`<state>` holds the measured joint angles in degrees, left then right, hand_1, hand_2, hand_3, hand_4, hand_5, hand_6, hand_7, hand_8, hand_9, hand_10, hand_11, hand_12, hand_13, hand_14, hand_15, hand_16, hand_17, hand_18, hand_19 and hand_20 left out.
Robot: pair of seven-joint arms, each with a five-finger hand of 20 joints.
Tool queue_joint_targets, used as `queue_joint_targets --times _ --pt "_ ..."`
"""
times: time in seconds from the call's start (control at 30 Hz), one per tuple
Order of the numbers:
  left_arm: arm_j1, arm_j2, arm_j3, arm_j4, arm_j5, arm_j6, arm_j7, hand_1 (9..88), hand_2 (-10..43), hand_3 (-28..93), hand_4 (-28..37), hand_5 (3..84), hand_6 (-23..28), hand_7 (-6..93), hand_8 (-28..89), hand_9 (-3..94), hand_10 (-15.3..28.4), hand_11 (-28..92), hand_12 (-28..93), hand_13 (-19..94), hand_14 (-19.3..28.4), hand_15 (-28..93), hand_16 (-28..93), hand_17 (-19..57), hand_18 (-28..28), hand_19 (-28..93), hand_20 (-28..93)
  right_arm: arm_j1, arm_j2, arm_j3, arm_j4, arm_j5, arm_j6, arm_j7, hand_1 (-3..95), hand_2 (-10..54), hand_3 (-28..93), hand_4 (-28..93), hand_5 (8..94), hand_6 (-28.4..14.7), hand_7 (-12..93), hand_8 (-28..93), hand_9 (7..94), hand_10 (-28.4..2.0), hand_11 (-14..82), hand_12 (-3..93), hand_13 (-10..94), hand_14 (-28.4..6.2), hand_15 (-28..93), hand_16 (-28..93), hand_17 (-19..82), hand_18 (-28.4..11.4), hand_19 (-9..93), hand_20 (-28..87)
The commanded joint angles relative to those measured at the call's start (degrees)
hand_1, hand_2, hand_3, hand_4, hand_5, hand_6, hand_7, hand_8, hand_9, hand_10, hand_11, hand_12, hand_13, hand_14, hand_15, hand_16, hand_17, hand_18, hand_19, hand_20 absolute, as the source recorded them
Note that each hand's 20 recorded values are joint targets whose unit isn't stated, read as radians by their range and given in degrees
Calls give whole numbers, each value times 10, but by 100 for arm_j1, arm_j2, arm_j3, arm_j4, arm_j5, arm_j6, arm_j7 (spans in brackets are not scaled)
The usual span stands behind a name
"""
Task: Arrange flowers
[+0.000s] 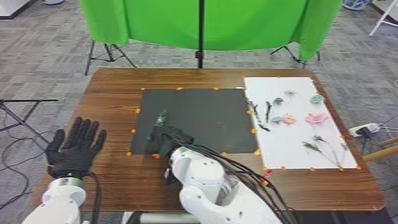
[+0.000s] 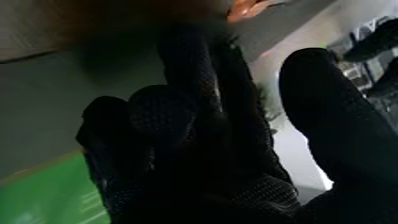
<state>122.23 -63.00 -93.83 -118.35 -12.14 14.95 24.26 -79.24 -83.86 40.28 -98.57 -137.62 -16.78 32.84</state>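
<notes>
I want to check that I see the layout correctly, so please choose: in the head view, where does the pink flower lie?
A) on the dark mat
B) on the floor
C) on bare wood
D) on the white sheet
D: the pink flower has the white sheet directly under it.

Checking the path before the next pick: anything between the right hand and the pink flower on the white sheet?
Yes: dark twigs, then a peach flower, lie on the sheet between right hand and pink flower. Probably low enough to pass over.
</notes>
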Motion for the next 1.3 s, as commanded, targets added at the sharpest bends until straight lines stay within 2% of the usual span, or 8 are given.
queue_joint_targets --times 0.03,0.4,0.5,0.87,0.93,1.17,1.23,1.3 --pt "135 -34 -27 10 -4 -7 -1 277 138 836 -283 499 106 110 -89 398 157 212 106 287 155 375 -77 -80 136 389 145 -31 21 10 22 95 -77 187 308 6 823 -145 630 -58 72 -103 696 -227 420 269 702 -167 774 327 495 -253 932 538" --pt "137 -57 -63 10 -14 12 -36 277 139 835 -282 501 106 111 -90 399 157 214 106 286 155 374 -78 -80 137 390 145 -173 125 -100 -379 457 -165 331 307 16 817 -146 674 -66 71 -104 702 -229 416 262 699 -170 776 327 492 -256 932 543" --pt "116 -39 -70 23 -56 46 -2 277 139 835 -282 501 107 111 -90 399 157 214 106 287 155 374 -78 -80 137 390 145 -160 140 -121 -395 429 -72 283 307 18 816 -147 675 -67 70 -104 704 -229 413 261 698 -171 776 328 492 -256 932 543" --pt "169 -26 -160 7 9 38 86 278 140 836 -282 502 108 111 -90 400 158 215 106 287 155 376 -78 -79 136 389 144 -28 60 41 -513 605 159 337 302 17 815 -150 666 -68 70 -101 706 -230 403 257 698 -172 776 327 489 -260 932 545" --pt "168 -41 -143 3 41 62 76 278 140 836 -282 502 107 111 -90 400 158 215 106 287 155 376 -78 -79 136 389 144 -44 38 98 -499 611 227 330 301 17 816 -150 665 -69 70 -100 705 -229 400 256 697 -173 776 327 489 -261 932 546" --pt "306 -143 -200 -47 -13 34 54 277 140 836 -282 501 107 111 -89 400 158 215 106 287 155 375 -78 -78 136 387 144 -143 116 426 -869 1054 407 59 303 14 814 -152 670 -57 74 -100 705 -228 393 253 696 -173 777 326 488 -261 932 547" --pt "367 -190 -232 -77 -18 9 65 278 140 836 -282 501 107 111 -90 400 158 214 106 287 155 376 -78 -78 136 387 144 -197 167 636 -1079 1194 505 -7 316 -34 803 -148 687 -45 74 -105 721 -219 392 252 700 -172 779 327 484 -264 932 558" --pt "309 -204 -227 -43 22 18 54 278 140 835 -282 501 106 111 -90 401 158 215 106 286 156 376 -78 -78 136 387 144 -172 226 940 -1189 1337 669 -8 321 -54 798 -144 699 -40 75 -107 739 -212 392 252 705 -170 779 328 480 -266 932 564"
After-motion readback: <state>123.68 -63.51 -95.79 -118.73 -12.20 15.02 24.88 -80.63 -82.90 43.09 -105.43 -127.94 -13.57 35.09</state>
